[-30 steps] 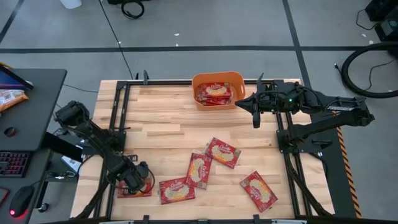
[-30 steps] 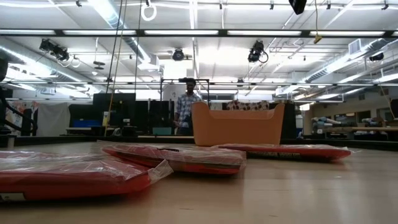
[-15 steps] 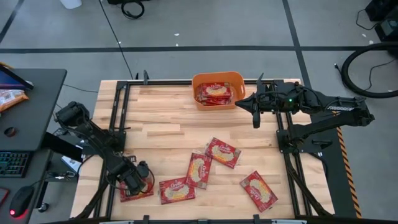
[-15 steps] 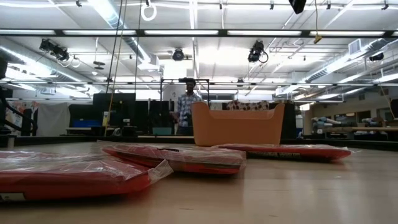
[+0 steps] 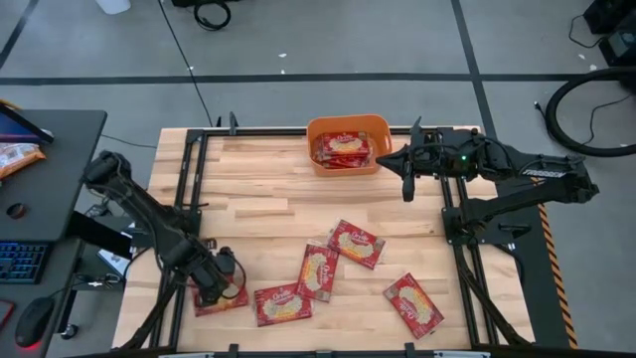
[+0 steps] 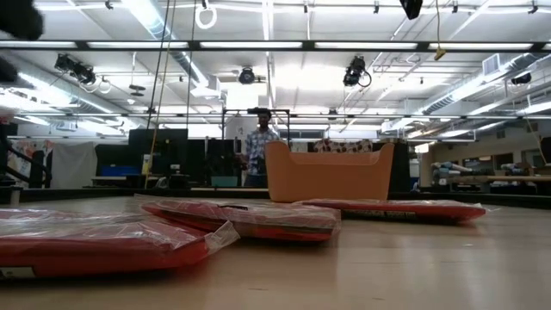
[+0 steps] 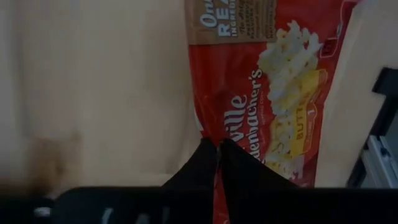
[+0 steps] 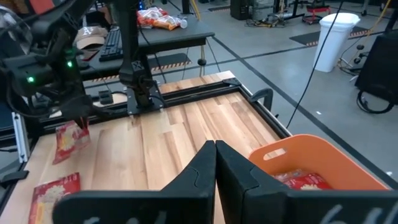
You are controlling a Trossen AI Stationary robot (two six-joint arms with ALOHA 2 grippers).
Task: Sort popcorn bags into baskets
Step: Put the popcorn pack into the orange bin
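**Lift the gripped bag clear before you swing it to the basket**

Nearest you, farthest from the basket (image 5: 348, 144) at the table's (image 5: 258, 199) front left corner, your left gripper (image 7: 217, 152) is clamped on the edge of a popcorn bag (image 5: 217, 296). In the right wrist view that bag hangs slightly off the wood, so judge the pinch secure only if it does not slip. Raise it straight up first; the grip is on a thin edge, and a quick sideways swing could shake it loose.

Closer to the basket, four more bags lie flat: one (image 5: 281, 304) just beside the held bag, two (image 5: 318, 270) (image 5: 356, 244) overlapping near mid-table, one (image 5: 413, 305) off to the right.

Carry the bag over these, not through them. The basket already holds some bags. Your right gripper (image 5: 406, 192), fingers pressed together and holding nothing, waits just beside the basket's right side, so approach from the left.
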